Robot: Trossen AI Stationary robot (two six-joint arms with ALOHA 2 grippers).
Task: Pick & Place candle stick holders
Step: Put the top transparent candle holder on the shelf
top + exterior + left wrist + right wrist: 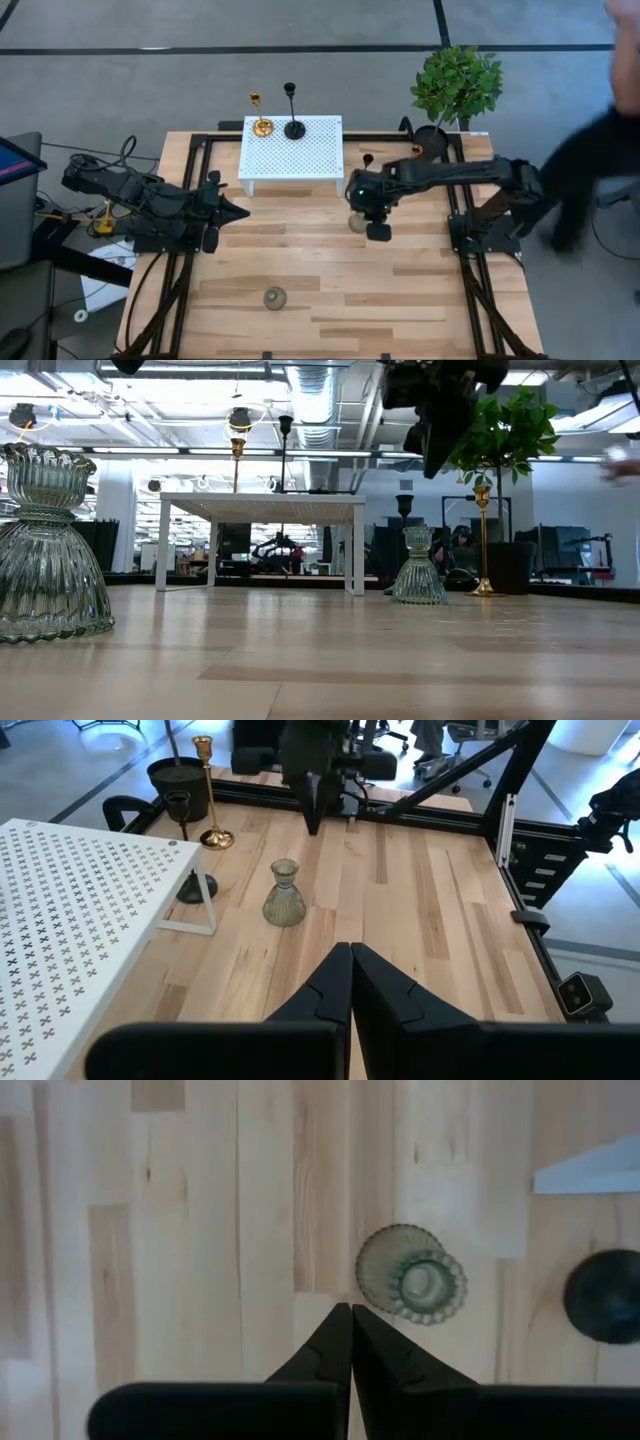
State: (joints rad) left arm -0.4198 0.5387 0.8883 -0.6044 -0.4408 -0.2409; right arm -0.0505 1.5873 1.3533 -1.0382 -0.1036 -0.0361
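Note:
A gold holder (261, 125) and a black holder (294, 127) stand by their round bases on the white perforated stand (300, 160). A squat grey-green holder (355, 221) stands on the table mid-right; it also shows in the right wrist view (412, 1275) and the left wrist view (284, 898). A second grey-green holder (274, 297) stands near the front. Another black holder (368, 160) and another gold holder (208, 795) stand near the plant pot. My right gripper (378, 228) is shut, high above the table beside the mid-right holder. My left gripper (238, 212) is shut at the left.
A potted plant (455, 90) stands at the table's far right corner. Black frame rails (465, 250) run along the table's sides. A blurred person (600, 150) moves past the right edge. Bare wood lies between the two grey-green holders.

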